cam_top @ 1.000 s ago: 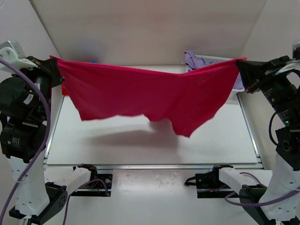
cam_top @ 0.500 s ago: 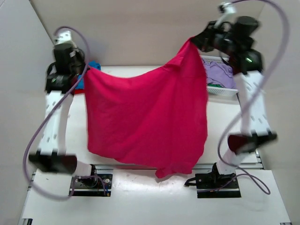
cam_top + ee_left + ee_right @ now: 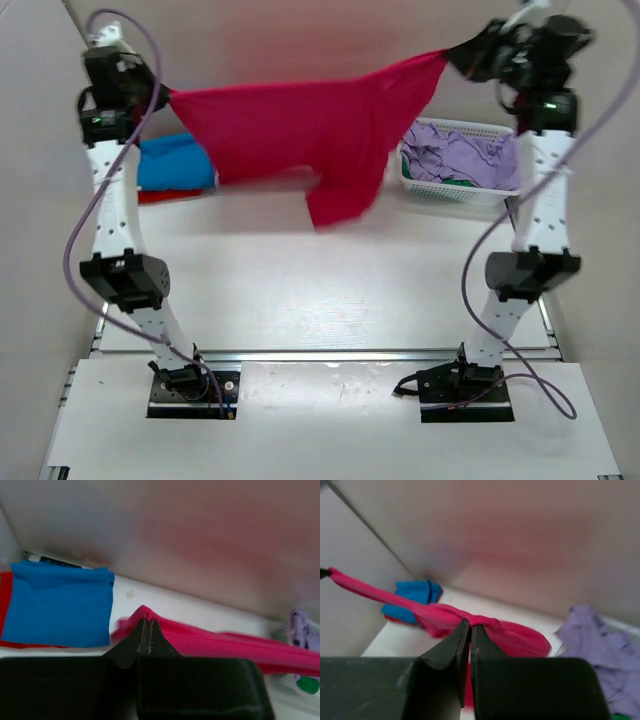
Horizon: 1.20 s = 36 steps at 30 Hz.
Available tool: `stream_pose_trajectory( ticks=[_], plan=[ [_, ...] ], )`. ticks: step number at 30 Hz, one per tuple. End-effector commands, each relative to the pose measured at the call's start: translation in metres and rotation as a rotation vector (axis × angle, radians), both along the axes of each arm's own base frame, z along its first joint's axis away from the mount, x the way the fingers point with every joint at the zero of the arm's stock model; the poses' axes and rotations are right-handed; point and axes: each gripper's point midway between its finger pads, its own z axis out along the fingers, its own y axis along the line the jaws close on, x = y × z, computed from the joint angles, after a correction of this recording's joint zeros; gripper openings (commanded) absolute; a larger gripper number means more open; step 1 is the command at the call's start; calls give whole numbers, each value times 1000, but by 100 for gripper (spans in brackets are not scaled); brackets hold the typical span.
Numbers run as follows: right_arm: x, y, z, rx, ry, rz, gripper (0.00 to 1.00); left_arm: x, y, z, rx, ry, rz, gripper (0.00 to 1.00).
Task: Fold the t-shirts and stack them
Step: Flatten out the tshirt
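A crimson-pink t-shirt hangs stretched in the air over the back of the table, its lower part trailing down toward the middle. My left gripper pinches its left corner, jaws shut on the cloth. My right gripper holds the other corner high at the back right, shut on the fabric. A folded blue t-shirt lies on a folded red one at the back left; the blue t-shirt also shows in the left wrist view.
A white slatted basket at the back right holds lilac cloth and something green. Beige walls close in behind and at both sides. Both arms stand tall and extended. The arm bases sit at the near edge.
Both arms have swung from high and near to lower at the back, carrying the crimson-pink shirt. It went from spread toward the camera to stretched along the back wall.
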Motion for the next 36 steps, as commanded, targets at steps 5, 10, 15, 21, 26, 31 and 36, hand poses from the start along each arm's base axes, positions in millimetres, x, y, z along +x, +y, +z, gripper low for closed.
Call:
stream_pose_trajectory(
  ticks=[5, 10, 15, 21, 26, 31, 36],
  plan=[
    [-104, -15, 111, 3, -309, 49, 0, -74, -1, 92, 29, -193, -1, 0],
    [-79, 27, -15, -137, -20, 69, 0, -81, -25, -37, 11, 100, -77, 0],
    [-111, 46, -161, -206, 228, 36, 0, -133, -35, -161, -68, 280, -80, 0],
    [-192, 42, -302, -257, 508, -1, 0, -211, -60, -268, -63, 529, -112, 0],
    [-245, 38, -332, -275, 622, 12, 0, -239, -81, -266, -86, 524, -184, 0],
    [-258, 18, -255, -286, 417, -71, 0, -251, -48, -186, 1, 238, -37, 0],
    [-255, -15, -142, -256, 143, -132, 0, -247, -45, -86, 61, 67, -25, 0]
  ],
)
